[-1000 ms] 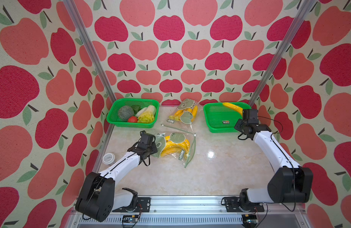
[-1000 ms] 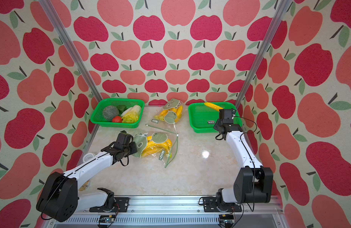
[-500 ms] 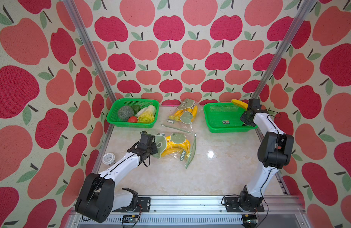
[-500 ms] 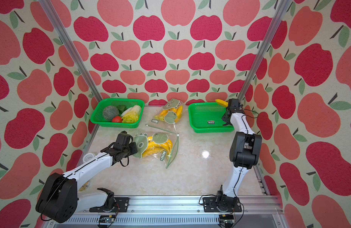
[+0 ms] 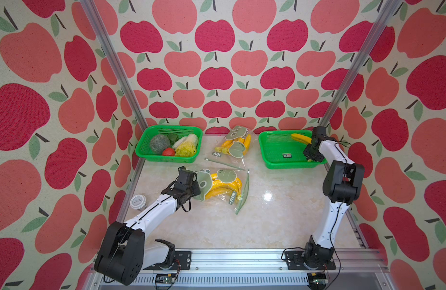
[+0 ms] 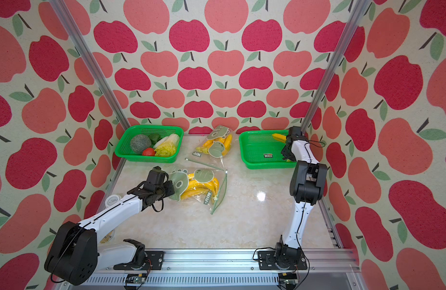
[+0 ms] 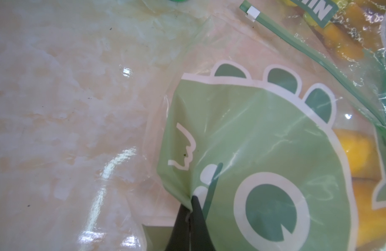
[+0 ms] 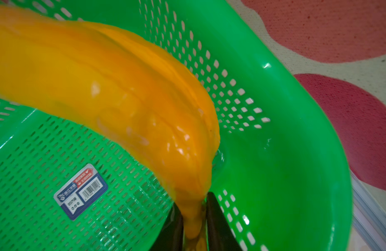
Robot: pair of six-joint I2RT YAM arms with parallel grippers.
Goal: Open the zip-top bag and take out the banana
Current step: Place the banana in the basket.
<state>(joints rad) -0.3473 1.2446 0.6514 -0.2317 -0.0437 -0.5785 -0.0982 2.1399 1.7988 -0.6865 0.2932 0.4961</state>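
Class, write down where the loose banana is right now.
In both top views, the banana sits at the far right corner of the right-hand green basket, its stem between the fingers of the right end effector.

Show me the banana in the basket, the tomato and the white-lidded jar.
banana (image 5: 300, 137), in a top view, middle of its visible yellow body.
tomato (image 5: 168, 151), in a top view, centre of its red skin.
jar (image 5: 138, 200), in a top view, centre of its white lid.
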